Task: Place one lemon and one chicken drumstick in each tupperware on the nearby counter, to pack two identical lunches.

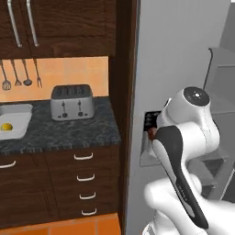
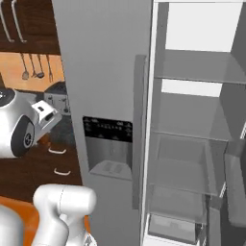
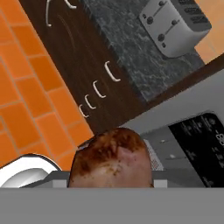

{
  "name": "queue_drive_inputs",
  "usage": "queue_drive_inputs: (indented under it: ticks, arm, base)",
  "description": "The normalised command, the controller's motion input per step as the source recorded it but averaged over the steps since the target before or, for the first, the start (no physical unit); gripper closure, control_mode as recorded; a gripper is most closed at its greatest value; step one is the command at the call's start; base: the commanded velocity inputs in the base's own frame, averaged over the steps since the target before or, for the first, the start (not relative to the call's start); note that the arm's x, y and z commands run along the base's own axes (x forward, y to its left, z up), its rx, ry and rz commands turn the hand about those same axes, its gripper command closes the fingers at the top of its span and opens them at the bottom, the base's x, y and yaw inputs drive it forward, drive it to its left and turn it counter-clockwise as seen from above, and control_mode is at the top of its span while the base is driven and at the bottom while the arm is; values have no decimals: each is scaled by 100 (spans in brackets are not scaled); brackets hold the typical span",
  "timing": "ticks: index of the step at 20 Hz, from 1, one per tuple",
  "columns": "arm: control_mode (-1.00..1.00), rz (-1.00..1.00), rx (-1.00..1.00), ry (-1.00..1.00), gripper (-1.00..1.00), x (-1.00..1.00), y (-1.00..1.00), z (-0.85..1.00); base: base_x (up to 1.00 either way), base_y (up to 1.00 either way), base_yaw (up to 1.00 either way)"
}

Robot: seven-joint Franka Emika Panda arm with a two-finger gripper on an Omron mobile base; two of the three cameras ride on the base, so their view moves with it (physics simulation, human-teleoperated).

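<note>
We are squeezing the brown chicken drumstick (image 3: 111, 157) tight in our gripper (image 3: 111, 186) near the fridge (image 2: 108, 72) so it cannot drop on the way left to the tupperware (image 1: 18, 120), where a lemon (image 1: 6, 127) is sitting.

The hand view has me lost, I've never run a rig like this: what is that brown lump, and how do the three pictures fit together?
The machine is a white arm on a driving base. Two pictures come from cameras on the base, behind the arm to its left and right. The third looks along the pincer.

The brown lump is a browned chicken drumstick, sitting right against the hand camera; the pincer is shut on it.

The left base view shows the dark speckled counter with a silver toaster and, at the left edge, a light-grey tupperware with a lemon in it. The right base view shows the grey fridge with its dispenser panel; its right side stands open, showing shelves.
</note>
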Motion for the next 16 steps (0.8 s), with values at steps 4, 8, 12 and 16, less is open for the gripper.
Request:
queue_drive_inputs:
  ticks: [4, 8, 12, 16]
  arm:
    - [100, 0, 0, 0, 100, 0, 0, 0]
    - [100, 0, 0, 0, 100, 0, 0, 0]
    - [100, 0, 0, 0, 100, 0, 0, 0]
    - [100, 0, 0, 0, 100, 0, 0, 0]
  base:
    - [33, 100, -32]
    - [3, 100, -24]
    - [4, 100, -14]
    - [21, 100, -7]
